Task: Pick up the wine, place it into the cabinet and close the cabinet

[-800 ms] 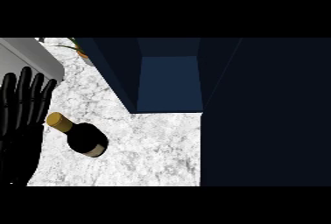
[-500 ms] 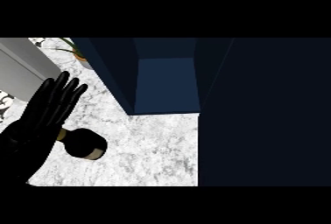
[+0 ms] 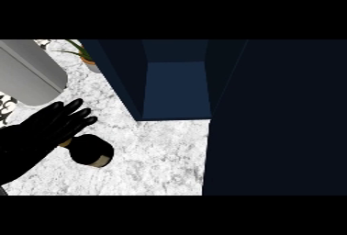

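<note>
The left hand point(image 3: 47, 131) comes in from the counter's left edge, its fingers point(image 3: 80, 112) straight and spread, grasping nothing; it lies over the neck end of the wine point(image 3: 92, 151), and whether it touches the bottle cannot be told. The wine stands upright on the marbled counter point(image 3: 159, 151), near the left edge, with its dark body and pale base band showing just beside the palm. The cabinet point(image 3: 176, 89) stands open at the counter's back edge, its blue inside visible. Its dark door point(image 3: 278, 119) fills the right side. A potted plant point(image 3: 85, 55) stands in the back left corner beside a grey cylinder point(image 3: 30, 71).
</note>
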`<action>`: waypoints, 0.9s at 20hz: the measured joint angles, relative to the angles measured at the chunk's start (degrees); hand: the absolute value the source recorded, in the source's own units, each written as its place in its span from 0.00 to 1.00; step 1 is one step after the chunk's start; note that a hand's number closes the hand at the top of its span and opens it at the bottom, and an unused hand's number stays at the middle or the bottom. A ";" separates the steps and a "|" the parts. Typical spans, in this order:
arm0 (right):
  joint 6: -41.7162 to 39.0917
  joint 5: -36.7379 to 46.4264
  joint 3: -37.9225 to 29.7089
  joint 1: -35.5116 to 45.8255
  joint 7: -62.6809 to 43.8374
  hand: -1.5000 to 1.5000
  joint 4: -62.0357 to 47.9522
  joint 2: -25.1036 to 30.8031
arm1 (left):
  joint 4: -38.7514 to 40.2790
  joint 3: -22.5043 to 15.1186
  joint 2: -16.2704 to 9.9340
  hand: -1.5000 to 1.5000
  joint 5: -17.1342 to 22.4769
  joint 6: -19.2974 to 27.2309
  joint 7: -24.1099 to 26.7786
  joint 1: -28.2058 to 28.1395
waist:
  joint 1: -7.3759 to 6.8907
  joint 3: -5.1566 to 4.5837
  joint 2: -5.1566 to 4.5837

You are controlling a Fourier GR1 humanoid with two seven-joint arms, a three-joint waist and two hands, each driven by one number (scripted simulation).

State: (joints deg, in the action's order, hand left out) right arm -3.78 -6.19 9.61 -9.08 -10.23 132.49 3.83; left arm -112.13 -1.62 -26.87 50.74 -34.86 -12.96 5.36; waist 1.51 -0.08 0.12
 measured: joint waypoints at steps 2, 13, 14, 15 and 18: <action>0.85 0.12 1.48 -0.86 -3.19 0.00 3.74 -0.15 | 0.88 2.11 -4.23 0.00 7.66 -0.95 -2.84 1.42 | -0.32 0.02 0.05; 6.69 5.66 11.93 -0.82 -13.34 0.00 10.14 -1.80 | 5.97 10.97 -19.43 0.00 33.30 -0.93 -15.47 7.22 | -1.13 0.05 0.06; 7.10 5.74 12.21 -0.50 -13.87 0.00 10.30 -1.68 | 5.94 11.56 -19.68 0.00 33.87 -1.32 -15.99 6.80 | -1.19 0.04 0.07; 7.45 5.81 12.42 -0.23 -14.39 0.00 10.39 -1.57 | 6.17 11.67 -19.44 0.00 33.69 -1.36 -16.37 6.96 | -1.17 0.05 0.06; 9.49 6.38 14.86 1.15 -16.06 0.00 10.46 -1.94 | 7.24 11.17 -18.85 0.00 32.84 -0.38 -17.39 8.37 | -1.01 0.04 0.04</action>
State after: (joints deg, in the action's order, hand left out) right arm 5.71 0.19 24.47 -7.93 -26.29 142.95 1.88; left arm -104.88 9.54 -45.72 83.58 -35.24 -30.35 13.74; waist 0.50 -0.04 0.16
